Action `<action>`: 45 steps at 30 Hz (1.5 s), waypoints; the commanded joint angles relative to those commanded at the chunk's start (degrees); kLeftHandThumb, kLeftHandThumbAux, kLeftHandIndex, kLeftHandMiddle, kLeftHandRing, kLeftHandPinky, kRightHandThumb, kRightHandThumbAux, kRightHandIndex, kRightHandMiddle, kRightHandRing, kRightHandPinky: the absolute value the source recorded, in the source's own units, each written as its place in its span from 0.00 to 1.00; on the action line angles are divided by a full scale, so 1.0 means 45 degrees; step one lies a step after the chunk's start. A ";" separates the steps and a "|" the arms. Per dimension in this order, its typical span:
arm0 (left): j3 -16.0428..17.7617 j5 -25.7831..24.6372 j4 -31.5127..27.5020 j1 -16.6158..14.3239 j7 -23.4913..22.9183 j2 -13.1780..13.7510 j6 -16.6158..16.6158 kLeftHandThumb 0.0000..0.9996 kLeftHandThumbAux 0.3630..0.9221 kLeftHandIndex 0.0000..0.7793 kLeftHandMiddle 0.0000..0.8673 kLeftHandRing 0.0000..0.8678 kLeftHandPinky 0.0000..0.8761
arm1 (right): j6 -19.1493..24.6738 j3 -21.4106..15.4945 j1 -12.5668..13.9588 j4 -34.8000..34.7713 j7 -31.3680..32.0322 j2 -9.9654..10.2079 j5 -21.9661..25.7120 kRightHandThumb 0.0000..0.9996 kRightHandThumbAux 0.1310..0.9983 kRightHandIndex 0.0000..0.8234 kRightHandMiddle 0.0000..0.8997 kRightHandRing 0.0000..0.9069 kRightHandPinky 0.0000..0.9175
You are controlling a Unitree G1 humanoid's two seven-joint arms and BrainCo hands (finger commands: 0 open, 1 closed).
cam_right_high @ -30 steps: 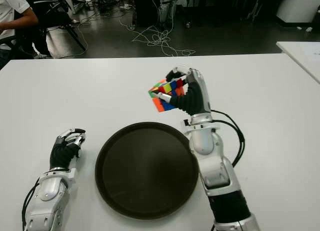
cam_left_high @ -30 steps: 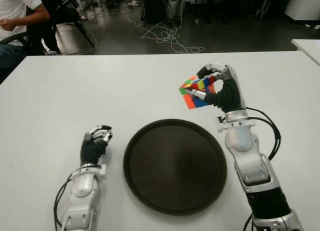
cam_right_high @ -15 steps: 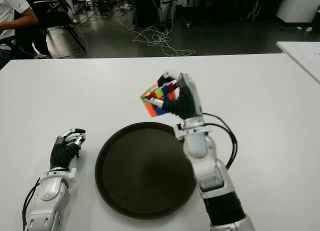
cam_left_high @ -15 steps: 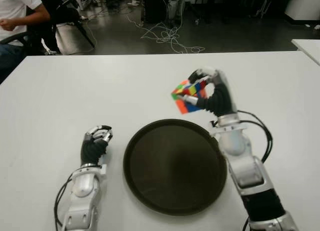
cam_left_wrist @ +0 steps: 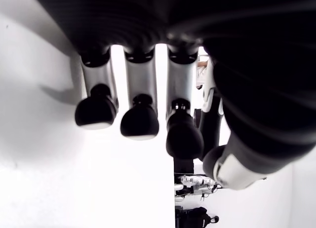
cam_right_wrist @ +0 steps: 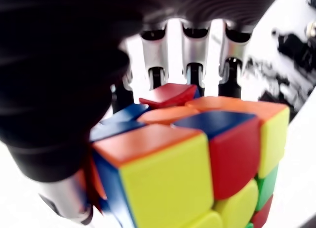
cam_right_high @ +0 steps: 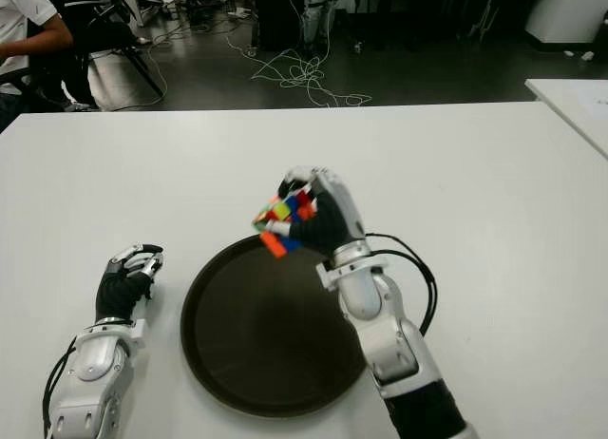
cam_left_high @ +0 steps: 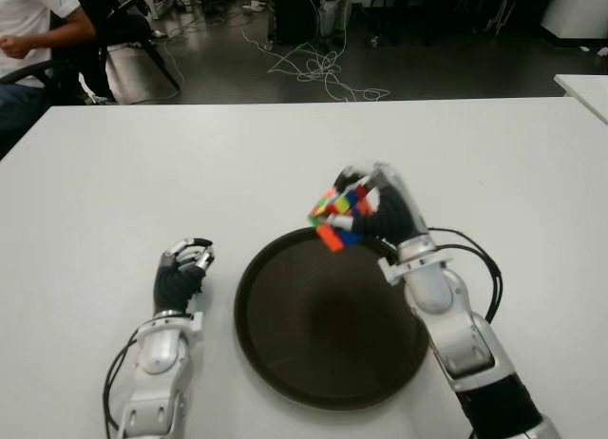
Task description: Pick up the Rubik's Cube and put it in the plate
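My right hand [cam_left_high: 366, 211] is shut on the multicoloured Rubik's Cube [cam_left_high: 336, 214], holding it in the air over the far rim of the dark round plate [cam_left_high: 313, 344]. In the right wrist view the cube [cam_right_wrist: 197, 164] fills the picture, with the fingers [cam_right_wrist: 195, 55] curled behind it. The plate lies on the white table in front of me, between my two arms. My left hand [cam_left_high: 182, 268] shows to the left of the plate with its fingers curled and nothing in them.
The white table [cam_left_high: 142, 173] stretches wide on all sides of the plate. Beyond its far edge are cables on a dark floor [cam_left_high: 318, 68] and a seated person [cam_left_high: 33, 26] at the far left. Another white table's corner [cam_left_high: 584, 87] shows at the right.
My right hand has carried the cube left and toward me, from beyond the plate's right side to above its far rim. The left hand has not moved.
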 joint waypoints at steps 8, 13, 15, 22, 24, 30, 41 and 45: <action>0.0124 -0.0201 0.0078 -0.0006 -0.0077 -0.0054 -0.0088 0.71 0.61 0.57 0.95 0.96 0.94 | 0.0731 0.0633 -0.0266 -0.0480 0.1807 -0.0826 -0.0663 0.09 0.82 0.84 0.90 0.91 0.89; 0.0114 -0.0308 -0.0021 0.0038 -0.0126 -0.0075 -0.0009 0.71 0.61 0.57 0.94 0.96 0.94 | 0.1129 0.1004 -0.0325 -0.0639 0.2495 -0.1252 -0.1347 0.11 0.82 0.81 0.88 0.90 0.88; 0.0086 -0.0315 -0.0084 0.0062 -0.0149 -0.0068 0.0035 0.71 0.61 0.57 0.94 0.96 0.94 | 0.1221 0.1089 -0.0342 -0.0684 0.2666 -0.1329 -0.1517 0.11 0.82 0.80 0.88 0.90 0.88; 0.0043 -0.0331 -0.0207 0.0112 -0.0228 -0.0067 0.0100 0.71 0.61 0.57 0.94 0.95 0.94 | 0.1420 0.1346 -0.0331 -0.0588 0.2984 -0.1421 -0.1898 0.09 0.81 0.80 0.88 0.89 0.87; 0.0038 -0.0329 -0.0209 0.0116 -0.0236 -0.0061 0.0091 0.71 0.61 0.57 0.94 0.95 0.94 | 0.1462 0.1390 -0.0337 -0.0596 0.3066 -0.1448 -0.1975 0.09 0.81 0.80 0.88 0.89 0.87; 0.0006 -0.0254 -0.0182 0.0121 -0.0225 -0.0035 -0.0010 0.71 0.61 0.57 0.94 0.95 0.93 | 0.1503 0.1618 -0.0421 -0.0538 0.3099 -0.1488 -0.2454 0.09 0.81 0.81 0.89 0.89 0.87; -0.0053 -0.0226 -0.0328 0.0171 -0.0243 -0.0022 0.0099 0.71 0.61 0.57 0.94 0.94 0.92 | 0.2048 0.1654 -0.0478 -0.0817 0.3796 -0.1555 -0.2534 0.05 0.82 0.79 0.88 0.88 0.85; -0.0061 -0.0239 -0.0380 0.0179 -0.0229 -0.0037 0.0155 0.71 0.61 0.57 0.94 0.94 0.92 | 0.2043 0.1622 -0.0497 -0.0798 0.3832 -0.1545 -0.2482 0.06 0.82 0.78 0.87 0.88 0.85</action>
